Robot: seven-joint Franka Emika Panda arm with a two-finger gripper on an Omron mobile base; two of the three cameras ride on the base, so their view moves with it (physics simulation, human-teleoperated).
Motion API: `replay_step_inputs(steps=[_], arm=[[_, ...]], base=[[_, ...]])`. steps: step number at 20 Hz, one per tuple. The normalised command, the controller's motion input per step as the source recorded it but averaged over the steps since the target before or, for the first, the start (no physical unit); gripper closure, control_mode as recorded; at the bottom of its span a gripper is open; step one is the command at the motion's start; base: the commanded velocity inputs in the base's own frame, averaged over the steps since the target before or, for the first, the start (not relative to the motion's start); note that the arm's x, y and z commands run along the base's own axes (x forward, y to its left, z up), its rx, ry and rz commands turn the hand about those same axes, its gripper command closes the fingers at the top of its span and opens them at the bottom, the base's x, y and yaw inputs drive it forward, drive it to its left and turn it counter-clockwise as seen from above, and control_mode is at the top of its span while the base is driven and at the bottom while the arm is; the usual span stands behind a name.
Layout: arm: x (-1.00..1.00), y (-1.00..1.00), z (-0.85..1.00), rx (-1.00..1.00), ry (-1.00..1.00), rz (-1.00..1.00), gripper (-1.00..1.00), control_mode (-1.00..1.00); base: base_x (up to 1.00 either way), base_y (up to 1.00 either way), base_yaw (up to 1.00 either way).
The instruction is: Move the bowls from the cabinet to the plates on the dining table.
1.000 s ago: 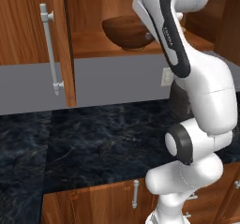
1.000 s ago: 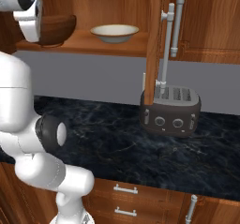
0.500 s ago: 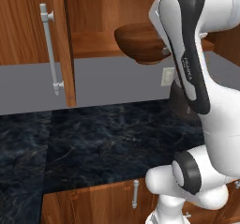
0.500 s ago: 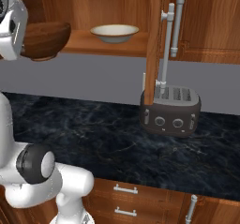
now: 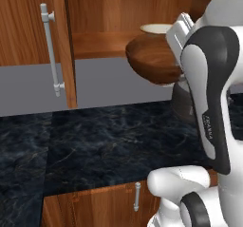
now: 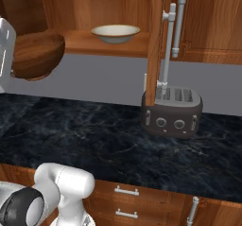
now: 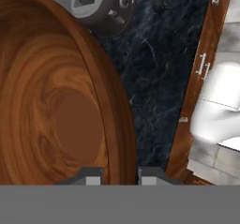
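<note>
Brown bowl now off the shelf: deep, glossy, wood-grained

The wooden bowl at the left of the hand view is polished, swirling brown grain with a soft gloss. The counter is glossy black marble, pale-veined. The cream bowl looks smooth glazed ceramic. The cabinet is satin reddish wood; its bar handle brushed metal. The toaster is dark, matt.

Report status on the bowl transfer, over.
Gripper shut on wooden bowl's rim, bowl clear of the cabinet. Cream bowl on shelf. Toaster on counter below.
</note>
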Motion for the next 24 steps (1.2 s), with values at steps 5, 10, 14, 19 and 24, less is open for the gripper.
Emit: replay_step_inputs(steps=[5, 10, 14, 19, 24], arm=[[-0.29, -0.23, -0.46, 0.0, -0.07, 0.0, 1.0, -1.0], [-0.03, -0.22, -0.11, 0.0, -0.03, 0.0, 1.0, -1.0], [-0.04, -0.21, 0.04, 0.02, 0.02, 0.0, 1.0, -1.0], [-0.4, -0.02, 0.31, 0.09, 0.06, 0.0, 1.0, -1.0], [-0.43, 0.0, 0.03, 0.09, 0.13, 0.0, 1.0, -1.0]], base=[[0.0, 0.0, 0.0], [0.0, 0.0, 0.0], [0.0, 0.0, 0.0], [0.0, 0.0, 0.0], [0.0, 0.0, 0.0]])
